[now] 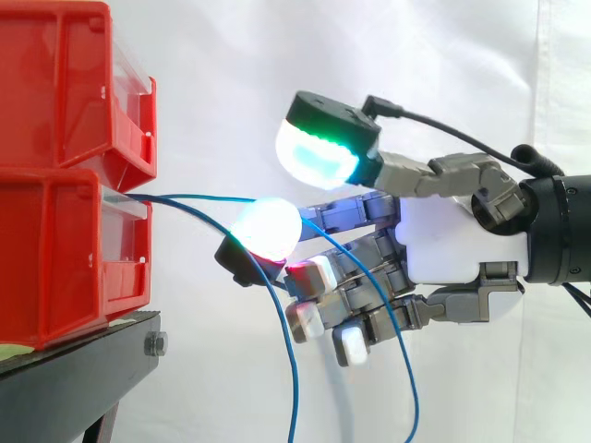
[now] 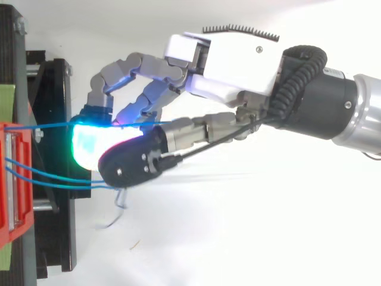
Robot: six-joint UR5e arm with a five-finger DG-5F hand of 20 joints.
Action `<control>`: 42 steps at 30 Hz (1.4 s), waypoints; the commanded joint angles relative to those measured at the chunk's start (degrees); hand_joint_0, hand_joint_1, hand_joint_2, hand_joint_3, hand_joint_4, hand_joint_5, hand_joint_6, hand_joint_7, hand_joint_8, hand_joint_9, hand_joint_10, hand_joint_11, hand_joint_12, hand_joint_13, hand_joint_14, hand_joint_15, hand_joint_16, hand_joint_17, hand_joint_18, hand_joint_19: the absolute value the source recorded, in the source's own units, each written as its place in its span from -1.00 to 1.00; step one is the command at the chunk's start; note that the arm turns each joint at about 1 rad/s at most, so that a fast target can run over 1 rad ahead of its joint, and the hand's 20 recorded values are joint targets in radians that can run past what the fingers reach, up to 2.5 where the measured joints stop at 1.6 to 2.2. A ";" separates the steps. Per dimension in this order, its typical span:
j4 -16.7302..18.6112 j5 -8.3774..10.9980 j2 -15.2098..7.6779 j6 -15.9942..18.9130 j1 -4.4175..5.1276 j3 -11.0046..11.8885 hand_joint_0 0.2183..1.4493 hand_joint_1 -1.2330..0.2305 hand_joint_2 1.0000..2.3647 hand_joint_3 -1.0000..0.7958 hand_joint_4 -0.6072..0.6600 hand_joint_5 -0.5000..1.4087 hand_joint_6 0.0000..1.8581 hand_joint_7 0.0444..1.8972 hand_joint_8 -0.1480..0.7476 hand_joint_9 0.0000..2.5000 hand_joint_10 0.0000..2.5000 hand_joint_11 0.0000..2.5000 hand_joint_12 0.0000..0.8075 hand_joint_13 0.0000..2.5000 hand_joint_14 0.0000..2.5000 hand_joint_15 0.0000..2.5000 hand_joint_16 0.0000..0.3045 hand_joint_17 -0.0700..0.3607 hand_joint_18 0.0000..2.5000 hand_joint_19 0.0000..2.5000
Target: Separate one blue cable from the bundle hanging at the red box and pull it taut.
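Robot hand [image 1: 452,245] comes in from the right, level with the lower red box [image 1: 55,258] on the black stand [image 1: 83,360]. It's wide: the thumb pad [image 1: 319,152], glowing green and white, sits well clear of the leading fingertip [image 1: 268,228] below it. There's an open gap between them and nothing pinched there. The lower fingers curl in under the palm.

One blue cable [image 1: 199,197] leaves the box front and runs almost level to that leading fingertip. It vanishes in the glare, reappears and drops past the curled fingers, cut off at the bottom edge. Whether it rests on the pad is impossible to tell.

The rest of the bundle [image 1: 282,323] sags from the same spot, just beside the fingertip. From above it reads as two strands side by side [image 2: 53,176], running under the thumb's black back, with a blurred loose end beyond.
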 commanded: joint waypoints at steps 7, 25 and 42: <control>0.20 0.03 0.04 0.00 0.09 0.00 -0.38 -0.05 -0.99 -0.29 0.11 -0.57 -0.37 0.28 -0.11 -0.24 -0.98 -0.10 -0.13 -0.37 -0.98 -0.32 -0.72 -0.24 -0.50 -0.27; 0.20 1.79 -0.05 0.00 0.70 -0.79 -0.50 -0.16 -1.00 -0.41 0.21 -0.69 -0.20 -0.13 -0.01 -0.47 0.02 -0.07 -0.14 -0.15 -1.00 0.18 -0.74 -0.26 -0.36 -0.16; -0.50 1.70 0.04 0.53 0.88 -0.70 -0.48 -0.18 -1.00 -0.41 0.24 -0.69 -0.20 -0.15 -0.01 -0.61 0.93 -0.26 -0.19 -0.43 0.85 -0.11 -0.78 -0.33 -0.17 0.29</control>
